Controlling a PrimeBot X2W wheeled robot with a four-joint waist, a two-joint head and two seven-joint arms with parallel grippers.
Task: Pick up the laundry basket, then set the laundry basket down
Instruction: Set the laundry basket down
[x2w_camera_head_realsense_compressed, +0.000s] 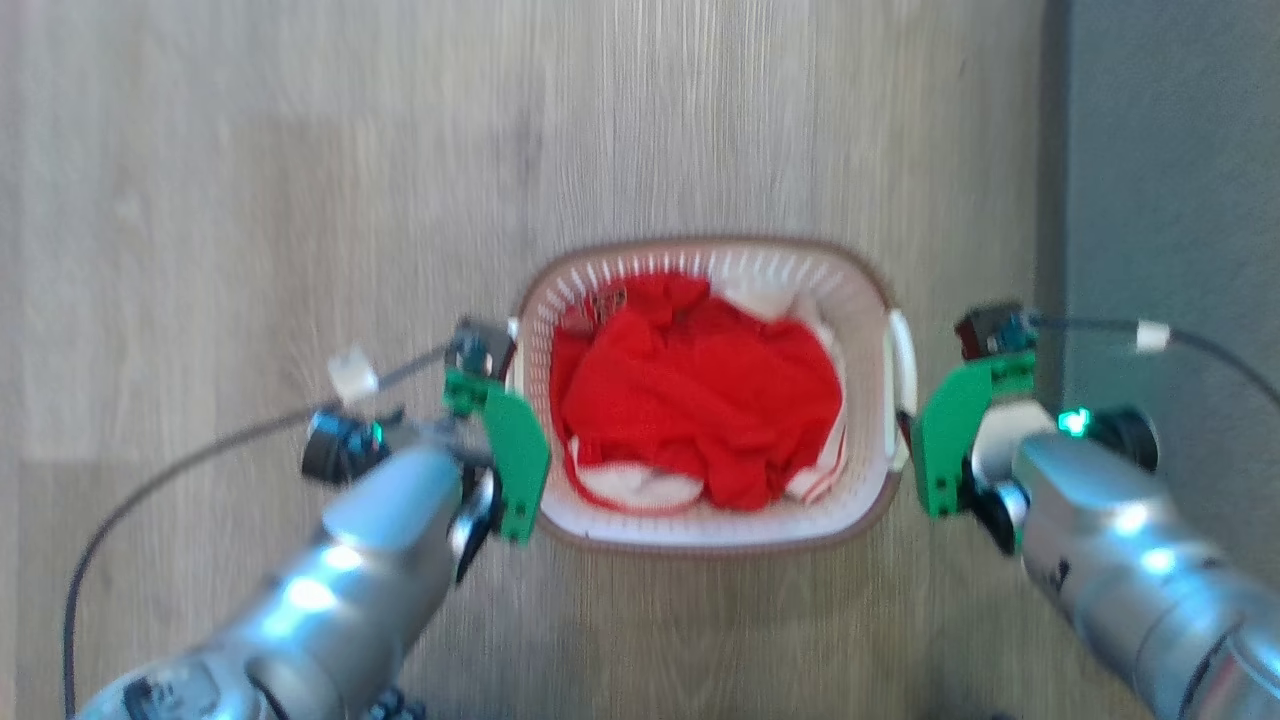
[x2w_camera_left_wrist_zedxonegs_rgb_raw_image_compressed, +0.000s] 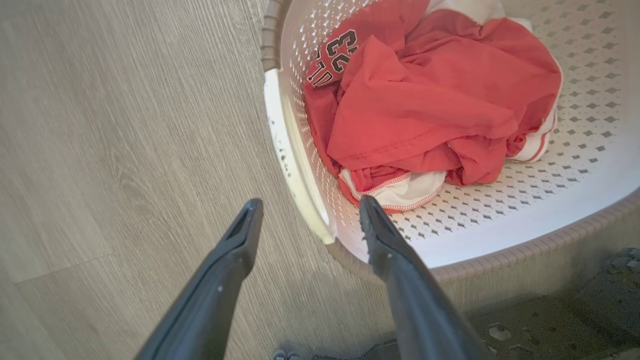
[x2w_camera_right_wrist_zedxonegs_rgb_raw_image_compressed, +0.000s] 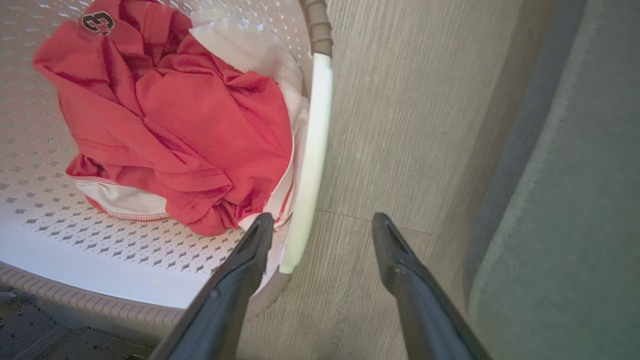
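The laundry basket (x2w_camera_head_realsense_compressed: 700, 243), white perforated plastic with a brown rim, rests on the wood floor straight ahead with red and white clothes (x2w_camera_head_realsense_compressed: 700, 400) inside. My left gripper (x2w_camera_head_realsense_compressed: 500, 400) is at its left handle. In the left wrist view the left gripper (x2w_camera_left_wrist_zedxonegs_rgb_raw_image_compressed: 310, 202) is open, straddling the white handle (x2w_camera_left_wrist_zedxonegs_rgb_raw_image_compressed: 295, 165), one finger inside the basket (x2w_camera_left_wrist_zedxonegs_rgb_raw_image_compressed: 575, 150) and one outside. My right gripper (x2w_camera_head_realsense_compressed: 925, 410) is at the right handle (x2w_camera_head_realsense_compressed: 903, 360). The right gripper (x2w_camera_right_wrist_zedxonegs_rgb_raw_image_compressed: 322, 217) is also open astride the handle (x2w_camera_right_wrist_zedxonegs_rgb_raw_image_compressed: 312, 150), its fingers apart from it.
A grey surface (x2w_camera_head_realsense_compressed: 1170, 200) runs along the right, close beside the right arm, and shows again as the grey surface (x2w_camera_right_wrist_zedxonegs_rgb_raw_image_compressed: 575, 225). Wood floor (x2w_camera_head_realsense_compressed: 300, 200) stretches ahead and to the left. Black cables (x2w_camera_head_realsense_compressed: 200, 450) trail from both wrists. A dark speckled base (x2w_camera_left_wrist_zedxonegs_rgb_raw_image_compressed: 575, 320) lies near the basket's near side.
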